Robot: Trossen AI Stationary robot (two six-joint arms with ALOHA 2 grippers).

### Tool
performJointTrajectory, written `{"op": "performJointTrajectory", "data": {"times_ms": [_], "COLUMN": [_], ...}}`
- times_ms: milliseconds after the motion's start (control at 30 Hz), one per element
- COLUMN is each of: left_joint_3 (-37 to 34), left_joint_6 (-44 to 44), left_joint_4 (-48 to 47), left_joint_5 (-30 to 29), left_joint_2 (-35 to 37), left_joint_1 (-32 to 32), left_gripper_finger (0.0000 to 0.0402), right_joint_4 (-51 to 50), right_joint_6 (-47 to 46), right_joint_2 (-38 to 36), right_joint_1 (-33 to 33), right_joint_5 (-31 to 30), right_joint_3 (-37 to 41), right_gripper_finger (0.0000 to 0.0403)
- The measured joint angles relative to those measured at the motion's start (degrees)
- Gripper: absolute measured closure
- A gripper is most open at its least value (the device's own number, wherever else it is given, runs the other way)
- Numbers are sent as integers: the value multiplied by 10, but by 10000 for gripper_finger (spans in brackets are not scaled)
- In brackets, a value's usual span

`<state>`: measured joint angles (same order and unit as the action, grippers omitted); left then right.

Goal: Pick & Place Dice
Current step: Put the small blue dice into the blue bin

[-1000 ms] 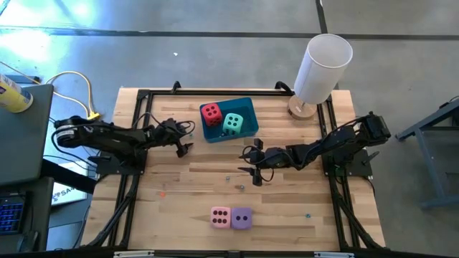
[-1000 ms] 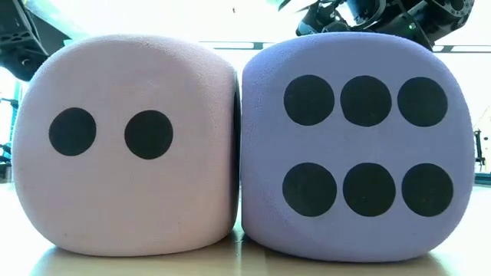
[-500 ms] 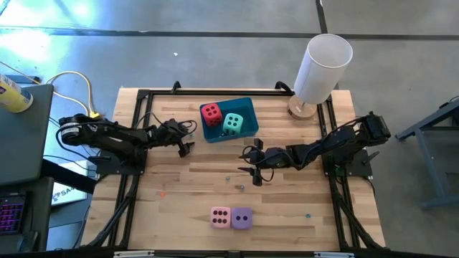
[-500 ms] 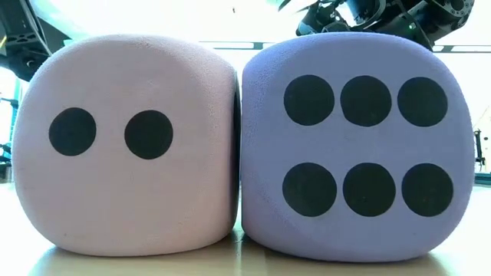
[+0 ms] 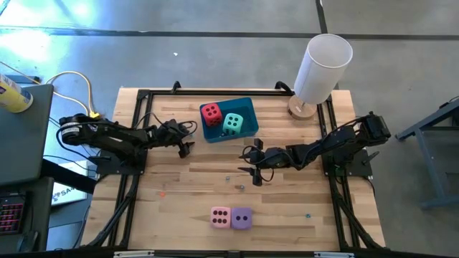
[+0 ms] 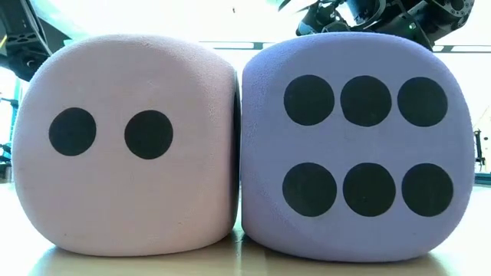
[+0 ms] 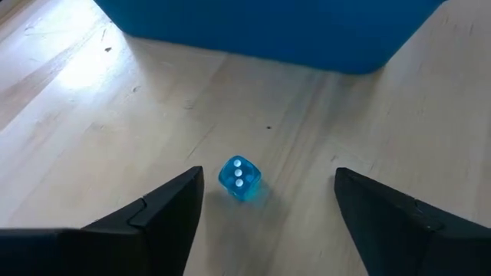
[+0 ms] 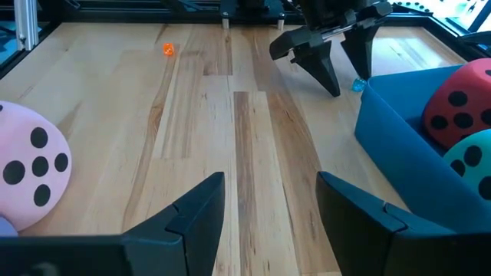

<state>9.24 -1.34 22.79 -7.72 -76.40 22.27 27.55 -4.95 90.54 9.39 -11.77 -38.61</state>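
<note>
The blue bin (image 5: 247, 107) stands at the table's far middle, with the red die (image 5: 211, 112) and the teal-green die (image 5: 232, 123) resting inside it. The pink die (image 5: 221, 217) and the purple die (image 5: 242, 218) sit side by side near the table's near edge, their sides touching, and they fill the low view. My left gripper (image 5: 185, 145) is open, just left of the bin, its fingers on either side of a tiny clear-blue die (image 7: 240, 179) without touching it. My right gripper (image 5: 249, 163) is open at mid-table, over bare wood (image 8: 261, 153).
A white cylinder (image 5: 323, 66) on a round wooden base stands at the far right corner. Tiny dice lie scattered on the wood: an orange one (image 8: 168, 49), and others near mid-table (image 5: 242, 188) and near the right side (image 5: 308, 213). Black frame rails (image 5: 136, 136) run along the table's sides.
</note>
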Motion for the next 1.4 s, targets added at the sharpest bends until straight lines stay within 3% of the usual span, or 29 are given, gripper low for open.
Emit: {"op": "performJointTrajectory", "data": {"times_ms": [600, 1100, 1400], "left_joint_3": [0, -2, -2], "left_joint_6": [0, 0, 0], "left_joint_4": [0, 23, 32], "left_joint_5": [5, 22, 25], "left_joint_2": [0, -1, -1], "left_joint_1": [0, 1, -7], "left_gripper_finger": [214, 318, 348], "right_joint_4": [0, 1, 1], "right_joint_6": [0, 0, 0], "right_joint_2": [0, 0, 0], "right_joint_1": [0, 0, 0], "right_joint_5": [0, 0, 0], "right_joint_3": [0, 0, 0], "right_gripper_finger": [207, 207, 207]}}
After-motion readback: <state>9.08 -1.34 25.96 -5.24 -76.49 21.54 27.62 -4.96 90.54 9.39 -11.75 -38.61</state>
